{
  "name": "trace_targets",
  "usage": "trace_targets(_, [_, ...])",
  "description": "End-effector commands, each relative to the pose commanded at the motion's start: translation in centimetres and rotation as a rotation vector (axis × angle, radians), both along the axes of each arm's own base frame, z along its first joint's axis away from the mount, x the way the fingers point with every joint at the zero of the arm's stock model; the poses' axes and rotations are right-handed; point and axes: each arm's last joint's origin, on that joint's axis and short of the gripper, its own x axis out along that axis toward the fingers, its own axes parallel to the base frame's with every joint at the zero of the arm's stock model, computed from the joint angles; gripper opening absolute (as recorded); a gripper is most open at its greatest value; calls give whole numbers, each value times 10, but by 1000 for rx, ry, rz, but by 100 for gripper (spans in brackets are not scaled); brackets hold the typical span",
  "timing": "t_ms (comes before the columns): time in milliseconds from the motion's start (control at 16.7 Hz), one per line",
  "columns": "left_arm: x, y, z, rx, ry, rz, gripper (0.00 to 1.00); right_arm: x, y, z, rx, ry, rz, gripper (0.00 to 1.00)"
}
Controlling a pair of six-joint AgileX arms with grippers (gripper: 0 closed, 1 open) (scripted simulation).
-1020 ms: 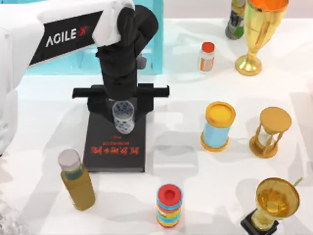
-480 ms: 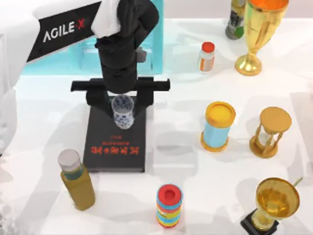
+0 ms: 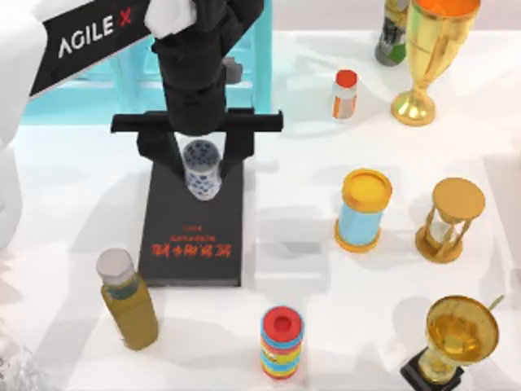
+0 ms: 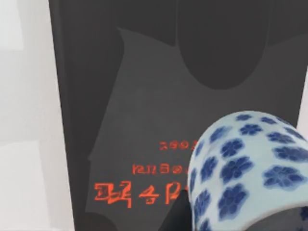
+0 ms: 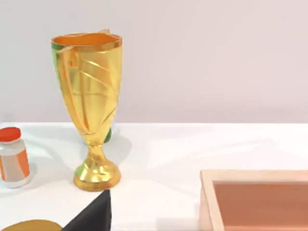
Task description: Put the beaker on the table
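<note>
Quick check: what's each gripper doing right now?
Left gripper: shut on the beaker, above the black book.
Right gripper: cannot be told.

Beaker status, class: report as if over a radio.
Left end effector shut on beaker, held over the black book. Beaker not yet on table. Book lies directly beneath; yellow bottle nearby.

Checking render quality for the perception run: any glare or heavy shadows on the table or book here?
Top view: the glossy table carries soft grey shadows beside the objects; the left hand holds the beaker over the black book. Left wrist view: arm shadow darkens the book cover.
</note>
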Motion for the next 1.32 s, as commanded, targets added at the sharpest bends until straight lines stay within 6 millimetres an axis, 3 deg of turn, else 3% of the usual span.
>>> trace_targets(180, [0, 18, 6, 1, -1, -1, 0, 0, 0, 0, 0, 0, 0, 100])
trace_targets(540, [-16, 114, 37, -4, -9, 0, 0, 0, 0, 0, 0, 0, 0, 100])
trace_targets(660, [-23, 134, 41, -3, -6, 0, 0, 0, 0, 0, 0, 0, 0, 100])
trace_targets(1020, [-24, 137, 36, 0, 0, -4, 0, 0, 0, 0, 0, 0, 0, 100])
trace_targets(1320, [-23, 137, -6, -6, -20, -1, 0, 0, 0, 0, 0, 0, 0, 100])
